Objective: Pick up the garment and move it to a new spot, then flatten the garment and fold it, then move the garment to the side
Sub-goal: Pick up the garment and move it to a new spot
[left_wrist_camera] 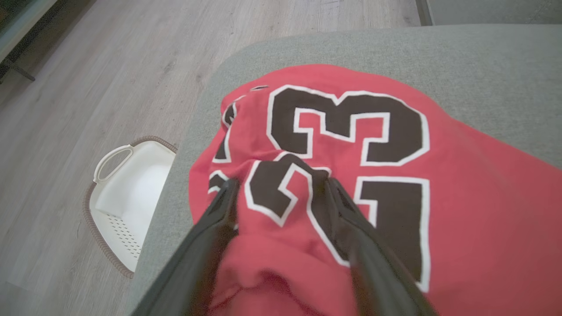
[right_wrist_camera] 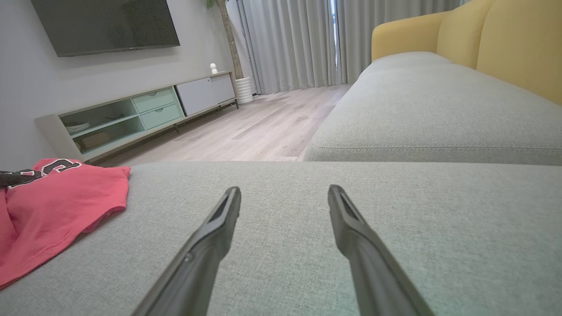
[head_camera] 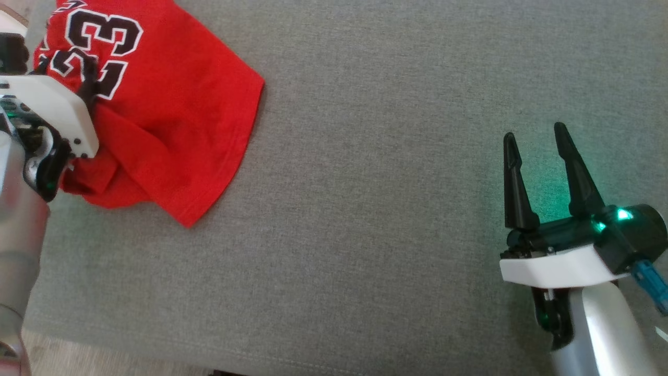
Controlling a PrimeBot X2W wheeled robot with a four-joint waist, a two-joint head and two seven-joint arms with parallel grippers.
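On the grey cushion (head_camera: 365,156), our left gripper (left_wrist_camera: 281,183) straddles a fold of the red jersey (head_camera: 177,120), jaws wide; our right gripper (head_camera: 534,131) gapes empty.

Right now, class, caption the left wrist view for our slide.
Open left gripper straddling a bunched fold of the red jersey on a grey cushion; white basket on the floor.

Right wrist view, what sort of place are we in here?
Most likely a home living room: a wall-mounted television, a long low media cabinet beneath it, and a grey sofa with a yellow back.
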